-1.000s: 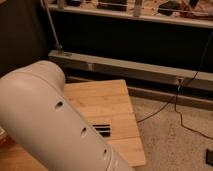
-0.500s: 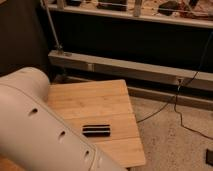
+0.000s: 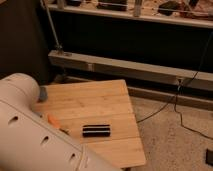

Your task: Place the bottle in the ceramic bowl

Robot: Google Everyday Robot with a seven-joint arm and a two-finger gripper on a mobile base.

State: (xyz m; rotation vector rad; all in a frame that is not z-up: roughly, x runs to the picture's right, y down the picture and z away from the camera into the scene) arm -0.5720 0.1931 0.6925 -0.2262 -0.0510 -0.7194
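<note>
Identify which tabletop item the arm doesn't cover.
The black block, lying fully in the open; the orange item and blue-grey item both sit partly behind the white arm. The gripper is out of view.

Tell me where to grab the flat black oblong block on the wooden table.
Probably its middle, across the narrow width, from above: the flat black oblong block lies flat, long side left to right, with bare wooden table along both long edges. The gripper is out of view.
</note>
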